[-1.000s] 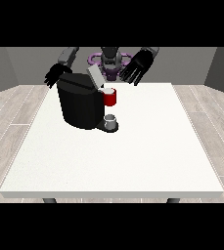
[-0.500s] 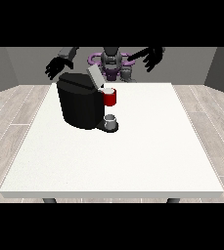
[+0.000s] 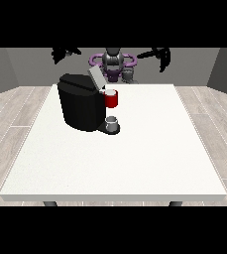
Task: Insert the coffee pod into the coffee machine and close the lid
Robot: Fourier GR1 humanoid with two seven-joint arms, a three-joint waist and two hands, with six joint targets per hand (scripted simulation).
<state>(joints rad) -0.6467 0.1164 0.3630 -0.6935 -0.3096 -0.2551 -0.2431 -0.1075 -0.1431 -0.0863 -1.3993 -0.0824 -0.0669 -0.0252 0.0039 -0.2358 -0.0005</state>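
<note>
Both hands are raised well above and behind the coffee machine; hand at view's left and hand at view's right hold nothing, finger spread cannot be told. Lid is seen tilted up. A grey thing sits at the machine's base, far below both hands; pod identity unconfirmed. Risk: the lid gets closed with nothing loaded.

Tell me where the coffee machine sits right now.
Front view: the coffee machine stands on the white table, left of centre toward the robot's edge, lid raised.

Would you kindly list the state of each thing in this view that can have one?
Coffee machine: upright on the table.
Lid: raised, open.
Grey thing: on the machine's base.
Red thing at the machine: below the lid.
Hand at the view's left: raised, holds nothing.
Hand at the view's right: raised, holds nothing.
</note>
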